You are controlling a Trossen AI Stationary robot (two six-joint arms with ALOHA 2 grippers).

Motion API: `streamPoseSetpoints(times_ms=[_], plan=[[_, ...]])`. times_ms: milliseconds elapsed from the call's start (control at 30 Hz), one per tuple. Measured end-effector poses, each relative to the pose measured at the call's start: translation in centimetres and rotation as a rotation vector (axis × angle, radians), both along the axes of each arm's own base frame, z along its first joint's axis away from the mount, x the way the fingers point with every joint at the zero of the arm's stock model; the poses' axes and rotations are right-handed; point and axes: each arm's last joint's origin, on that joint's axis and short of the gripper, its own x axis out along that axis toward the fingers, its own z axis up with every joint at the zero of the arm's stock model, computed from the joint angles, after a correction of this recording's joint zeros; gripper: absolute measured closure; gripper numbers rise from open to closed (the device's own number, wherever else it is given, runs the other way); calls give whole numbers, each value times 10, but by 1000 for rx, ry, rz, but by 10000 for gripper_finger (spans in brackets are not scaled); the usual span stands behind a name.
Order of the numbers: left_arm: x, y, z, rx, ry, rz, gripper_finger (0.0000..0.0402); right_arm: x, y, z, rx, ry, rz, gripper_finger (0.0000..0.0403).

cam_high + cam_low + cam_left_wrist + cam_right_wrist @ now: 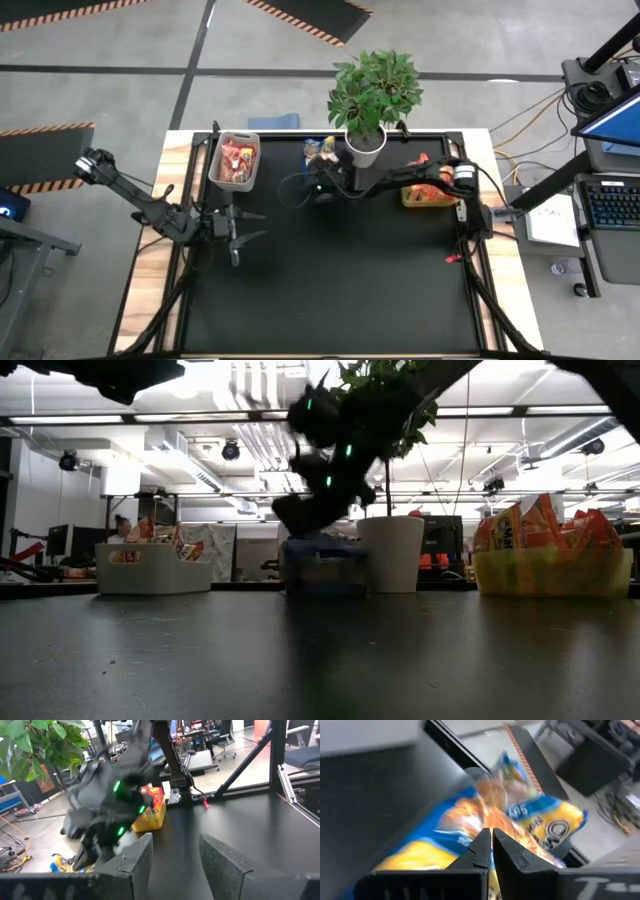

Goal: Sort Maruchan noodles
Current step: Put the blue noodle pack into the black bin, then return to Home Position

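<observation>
While the left gripper point(243, 228) is idling open at the mat's point(330, 290) left edge, the right gripper point(318, 188), fingers closed on a packet's edge, is hovering over blue-and-yellow noodle packets point(485, 825) in the dark middle bin point(322, 572); likely releasing the packet next.

bins: three – grey point(233, 160), dark middle point(322, 152), yellow point(428, 194) | potted plant: one point(371, 100) | arms: two

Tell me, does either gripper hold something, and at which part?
A noodle packet is held, by its edge. The right gripper is shut on it, over the blue-and-yellow noodle packets; the left gripper hangs open over the table.
</observation>
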Motion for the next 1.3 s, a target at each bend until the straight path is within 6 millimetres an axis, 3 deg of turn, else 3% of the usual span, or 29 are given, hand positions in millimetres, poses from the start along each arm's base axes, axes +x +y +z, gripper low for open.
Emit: streamPoseSetpoints(times_ms=[200, 333, 433, 567, 700, 900, 1200, 1300], plan=[[-14, 7, -7, -13, -17, -12, 265, -18, 46, 44, -26, -29, 205, 394], [-25, 15, -13, -28, -49, -11, 278, -45, 73, 44, 28, -6, 353, 394], [-34, 21, -17, -36, -76, -12, 288, -73, 90, 47, 41, -51, 462, 394], [-47, 29, -21, -33, -108, -8, 308, -114, 104, 38, 55, -103, 635, 394], [-62, 40, -20, -37, -147, 50, 331, -152, 105, 40, 57, -267, 788, 394], [-84, 56, -16, -51, -249, 97, 368, -201, 91, 35, 11, -446, 866, 394], [-83, 59, -18, -44, -257, 202, 399, -251, 78, 23, -29, -568, 887, 394], [-79, 58, -30, -25, -229, 211, 401, -266, 77, 15, -48, -570, 879, 394]])
